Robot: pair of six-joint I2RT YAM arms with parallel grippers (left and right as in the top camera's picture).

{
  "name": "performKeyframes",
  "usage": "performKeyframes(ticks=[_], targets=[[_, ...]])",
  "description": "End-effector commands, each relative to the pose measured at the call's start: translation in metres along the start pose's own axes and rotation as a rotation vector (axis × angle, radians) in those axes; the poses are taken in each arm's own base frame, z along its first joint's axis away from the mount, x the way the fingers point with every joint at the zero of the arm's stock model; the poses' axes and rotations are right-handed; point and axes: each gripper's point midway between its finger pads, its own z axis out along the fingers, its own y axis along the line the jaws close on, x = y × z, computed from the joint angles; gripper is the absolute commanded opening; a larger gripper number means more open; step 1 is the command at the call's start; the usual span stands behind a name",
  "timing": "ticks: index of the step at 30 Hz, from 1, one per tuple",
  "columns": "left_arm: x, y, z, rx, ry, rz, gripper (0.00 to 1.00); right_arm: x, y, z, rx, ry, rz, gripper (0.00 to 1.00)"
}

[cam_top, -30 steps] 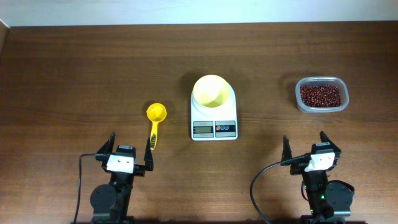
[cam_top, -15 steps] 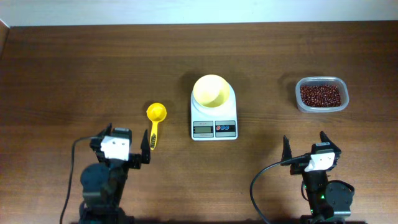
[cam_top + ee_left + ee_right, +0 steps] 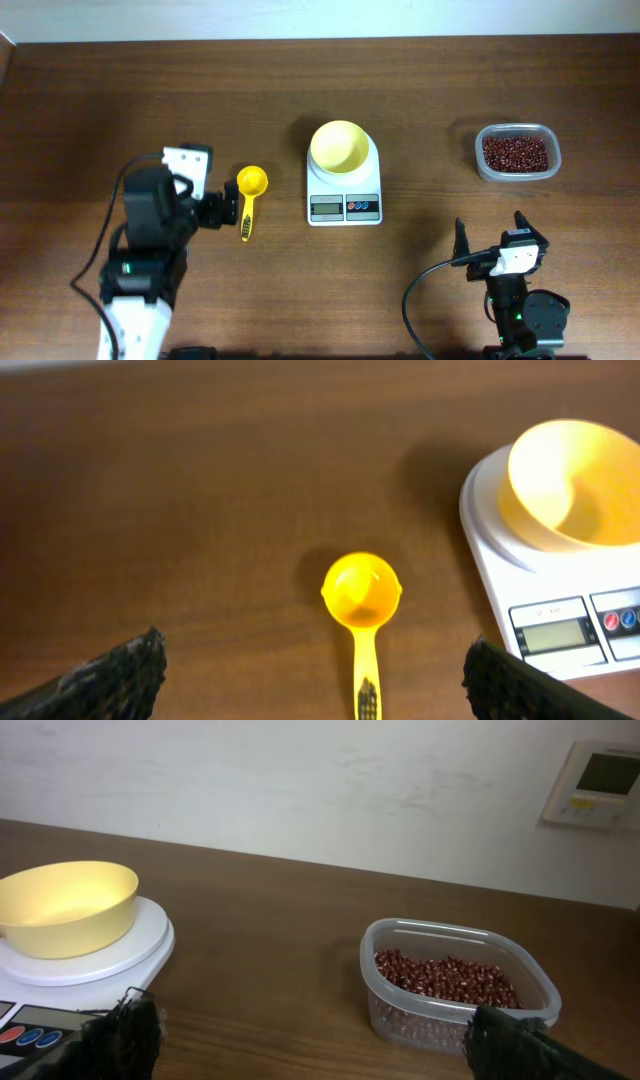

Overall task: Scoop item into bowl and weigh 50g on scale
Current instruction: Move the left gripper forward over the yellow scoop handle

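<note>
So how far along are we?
Done: the empty bowl sits on the scale. In hand: the open left gripper hangs by the yellow scoop, not gripping it. Left: scooping beans from the tub into the bowl and weighing. The right gripper is open, empty.

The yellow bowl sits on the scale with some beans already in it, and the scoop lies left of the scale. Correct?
Not quite. The bowl is empty: the overhead view shows only its bare yellow inside, and the beans are in the clear tub. It does sit on the scale, with the scoop lying left of it.
</note>
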Motion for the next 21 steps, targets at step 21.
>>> performKeyframes(ticks=[21], targets=[[0.030, 0.012, 0.141, 0.080, 0.665, -0.052, 0.99, 0.002, 0.000, 0.000, 0.003, 0.002, 0.010, 0.99]])
